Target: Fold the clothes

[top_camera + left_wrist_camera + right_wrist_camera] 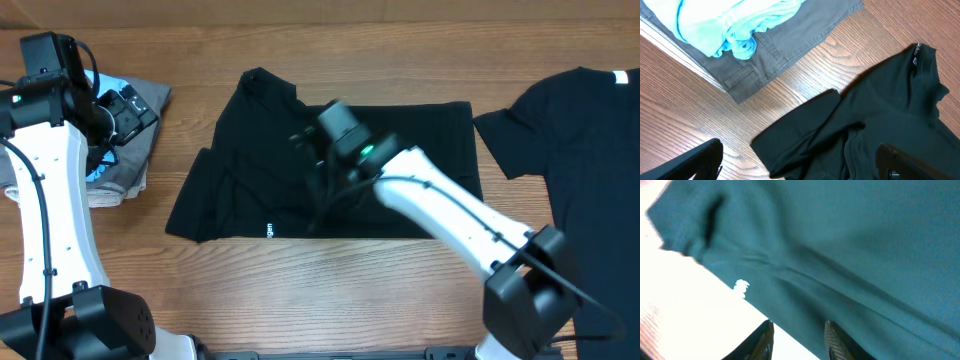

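Observation:
A black T-shirt lies partly folded in the middle of the table, with small white print at its near hem. A second black T-shirt lies flat at the right, white neck label at the far edge. My right gripper is low over the middle shirt; in the right wrist view it is open, its fingers straddling the hem of the shirt. My left gripper hangs at the far left. In the left wrist view it is wide open and empty above the shirt's sleeve.
A folded pile of grey trousers with a light blue garment on top sits at the far left, under my left arm. The wooden table shows in front of the shirts. The arm bases stand at the near edge.

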{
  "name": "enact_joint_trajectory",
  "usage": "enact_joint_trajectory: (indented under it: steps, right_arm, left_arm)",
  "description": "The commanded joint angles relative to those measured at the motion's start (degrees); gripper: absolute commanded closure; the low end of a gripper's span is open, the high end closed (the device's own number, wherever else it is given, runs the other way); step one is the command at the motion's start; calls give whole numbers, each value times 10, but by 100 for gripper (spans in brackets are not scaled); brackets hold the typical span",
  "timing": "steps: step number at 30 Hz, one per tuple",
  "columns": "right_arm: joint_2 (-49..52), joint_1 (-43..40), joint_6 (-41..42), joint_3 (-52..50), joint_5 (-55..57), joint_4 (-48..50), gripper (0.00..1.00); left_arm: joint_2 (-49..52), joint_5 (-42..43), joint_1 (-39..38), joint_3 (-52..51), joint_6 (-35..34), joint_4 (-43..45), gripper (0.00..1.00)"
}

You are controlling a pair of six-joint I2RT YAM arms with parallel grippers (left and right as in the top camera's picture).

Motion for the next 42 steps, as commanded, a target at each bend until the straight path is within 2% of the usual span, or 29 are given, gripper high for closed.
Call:
enact_joint_trajectory:
  steps: [1, 6, 12, 17, 42]
  right_arm:
    - [13, 49, 19, 8, 104, 28, 60]
    - [58, 92, 30, 8, 130, 111, 60]
    - [120, 98, 29, 8, 130, 183, 59]
    - [151, 98, 17, 8, 132, 225, 53]
    - [153, 107, 13, 8, 130, 206, 53]
  left_arm:
    - [-7, 10, 0, 9, 7, -1, 0]
    - [-7, 10, 0, 9, 7, -1, 0]
    - [-7, 10, 0, 9, 7, -1, 0]
    - [-7, 10, 0, 9, 7, -1, 0]
    - [-7, 10, 0, 9, 7, -1, 0]
